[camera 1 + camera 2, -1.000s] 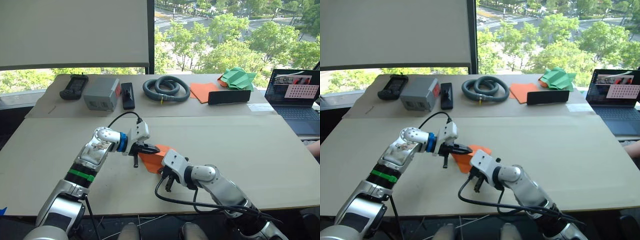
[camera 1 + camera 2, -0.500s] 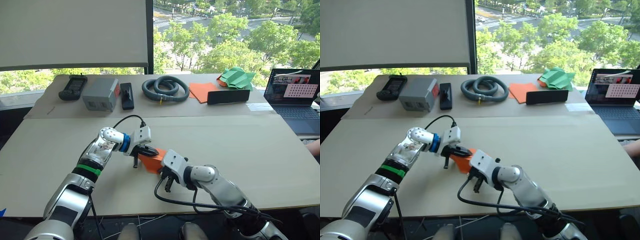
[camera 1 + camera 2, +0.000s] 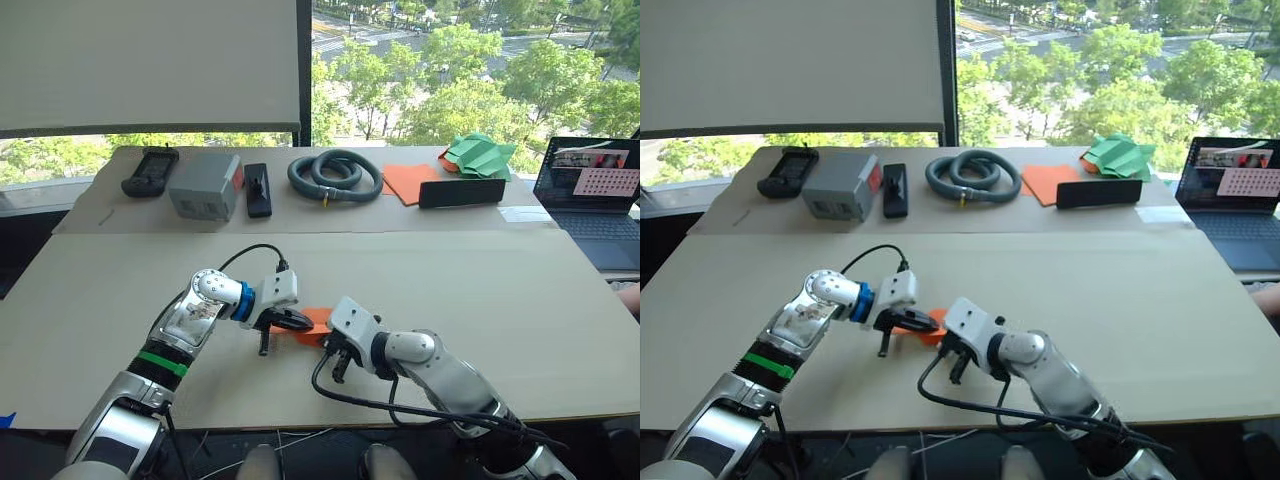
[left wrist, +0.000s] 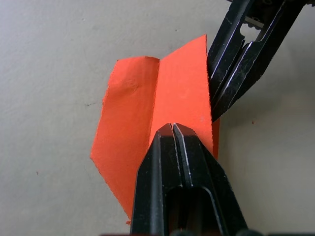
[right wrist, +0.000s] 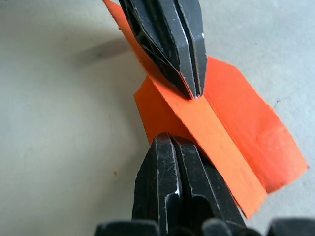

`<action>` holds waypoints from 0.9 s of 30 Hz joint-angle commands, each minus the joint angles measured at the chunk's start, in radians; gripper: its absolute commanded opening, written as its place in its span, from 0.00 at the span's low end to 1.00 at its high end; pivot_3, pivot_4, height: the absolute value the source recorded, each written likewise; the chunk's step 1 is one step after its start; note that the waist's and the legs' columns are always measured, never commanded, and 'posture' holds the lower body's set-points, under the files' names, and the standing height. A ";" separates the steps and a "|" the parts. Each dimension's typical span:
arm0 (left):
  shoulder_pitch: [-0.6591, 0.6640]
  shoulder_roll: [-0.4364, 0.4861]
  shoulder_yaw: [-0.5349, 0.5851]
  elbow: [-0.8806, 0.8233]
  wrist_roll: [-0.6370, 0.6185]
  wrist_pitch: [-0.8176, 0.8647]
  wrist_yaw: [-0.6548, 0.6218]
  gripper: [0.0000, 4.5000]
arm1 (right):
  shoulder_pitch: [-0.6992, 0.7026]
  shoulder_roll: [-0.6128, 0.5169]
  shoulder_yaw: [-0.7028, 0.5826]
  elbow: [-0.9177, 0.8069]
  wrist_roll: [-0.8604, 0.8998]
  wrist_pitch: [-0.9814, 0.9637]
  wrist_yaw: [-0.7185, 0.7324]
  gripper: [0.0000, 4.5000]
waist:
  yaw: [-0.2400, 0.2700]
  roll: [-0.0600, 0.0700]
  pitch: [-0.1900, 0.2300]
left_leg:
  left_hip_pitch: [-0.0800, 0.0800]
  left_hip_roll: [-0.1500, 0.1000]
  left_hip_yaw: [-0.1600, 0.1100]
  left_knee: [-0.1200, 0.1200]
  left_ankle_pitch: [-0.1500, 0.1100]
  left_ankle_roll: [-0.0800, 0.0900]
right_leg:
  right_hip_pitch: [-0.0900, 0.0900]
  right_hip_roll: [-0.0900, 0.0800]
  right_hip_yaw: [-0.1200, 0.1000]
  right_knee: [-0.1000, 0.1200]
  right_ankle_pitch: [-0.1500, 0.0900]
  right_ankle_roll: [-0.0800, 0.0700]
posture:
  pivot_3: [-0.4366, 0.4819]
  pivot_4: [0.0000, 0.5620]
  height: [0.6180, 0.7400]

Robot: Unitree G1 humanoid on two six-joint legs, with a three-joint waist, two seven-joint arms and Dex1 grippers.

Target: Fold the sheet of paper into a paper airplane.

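The sheet of paper (image 3: 316,321) is orange, folded narrow with a raised lengthwise flap, and sits low over the front middle of the beige table (image 3: 480,290). My left gripper (image 3: 299,322) comes at it from the left and is shut on the flap. In the left wrist view its fingertips (image 4: 173,132) pinch the crease of the sheet of paper (image 4: 128,123). My right gripper (image 3: 326,337) meets it from the right, also shut on the sheet of paper (image 5: 236,132), tip to tip with the left gripper. Both wrists cover much of the paper in the eye views.
Along the far table stand a black handheld (image 3: 148,170), a grey box (image 3: 204,186), a black remote (image 3: 258,189), a coiled grey hose (image 3: 335,175), a flat orange sheet (image 3: 405,182), a black bar (image 3: 461,192) and a green paper pile (image 3: 478,156). A laptop (image 3: 596,190) stands at the right.
My left gripper has come down and toward the front edge with the paper. The paper lies lower and shows less between the two wrists. The right arm has hardly moved.
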 commanded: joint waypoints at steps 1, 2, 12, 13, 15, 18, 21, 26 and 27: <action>0.011 0.002 0.004 -0.040 -0.007 0.015 0.010 0.00 | 0.012 -0.028 -0.060 -0.111 0.055 0.096 0.018 0.00 | 0.003 0.000 0.000 | 0.000 0.000 0.000 0.000 0.000 0.000 | 0.000 0.000 0.000 0.000 0.000 0.000 | 0.48 0.27 0.70; 0.020 0.003 0.002 -0.042 -0.005 0.013 0.012 0.00 | 0.009 -0.023 -0.089 -0.139 0.085 0.121 0.025 0.00 | 0.004 -0.001 0.000 | -0.001 0.000 0.000 0.000 0.000 0.000 | 0.000 0.000 0.000 0.000 0.000 0.000 | 0.48 0.27 0.70; 0.095 0.010 0.007 -0.099 -0.012 0.036 0.049 0.00 | -0.085 0.028 -0.204 -0.038 0.154 0.145 -0.021 0.00 | -0.002 0.000 0.001 | -0.001 0.000 0.000 -0.001 0.001 0.003 | -0.002 0.000 0.000 -0.001 0.000 0.000 | 0.48 0.27 0.70; 0.102 0.010 0.007 -0.112 -0.014 0.042 0.055 0.00 | -0.087 0.025 -0.199 -0.012 0.144 0.132 -0.032 0.00 | -0.001 0.000 0.001 | -0.002 0.000 0.000 -0.001 0.000 0.001 | -0.002 0.000 0.000 -0.001 0.000 0.000 | 0.48 0.27 0.70; 0.113 0.011 0.009 -0.132 -0.019 0.052 0.064 0.00 | -0.091 0.021 -0.193 0.025 0.130 0.113 -0.049 0.00 | 0.000 0.000 0.001 | -0.002 0.000 0.000 0.000 0.000 0.001 | -0.002 0.000 0.000 -0.001 0.000 0.000 | 0.48 0.27 0.70; 0.151 0.021 0.020 -0.164 -0.022 0.075 0.092 0.00 | -0.103 0.033 -0.223 0.088 0.140 0.073 -0.055 0.00 | -0.002 0.000 0.001 | -0.003 0.000 0.000 0.000 0.001 0.003 | -0.001 0.000 0.000 -0.001 0.000 0.000 | 0.48 0.27 0.70; 0.179 0.025 0.025 -0.176 -0.017 0.084 0.121 0.00 | -0.110 0.044 -0.265 0.122 0.169 0.053 -0.052 0.20 | -0.004 0.000 0.001 | -0.002 0.000 0.000 0.000 0.003 0.005 | -0.001 0.000 0.000 0.000 0.000 0.000 | 0.48 0.27 0.70; 0.223 0.037 0.034 -0.197 -0.015 0.096 0.159 0.00 | -0.137 0.061 -0.330 0.188 0.236 0.086 -0.020 0.58 | -0.006 0.000 0.001 | -0.001 0.000 0.000 -0.001 0.003 0.005 | -0.001 0.000 0.000 0.000 0.000 0.000 | 0.48 0.27 0.70; 0.231 0.042 0.035 -0.204 -0.016 0.097 0.162 0.00 | -0.143 0.067 -0.343 0.200 0.252 0.094 -0.012 0.66 | -0.006 0.000 0.001 | -0.001 0.000 0.000 -0.001 0.003 0.005 | -0.001 0.000 0.000 0.000 0.000 0.000 | 0.48 0.27 0.70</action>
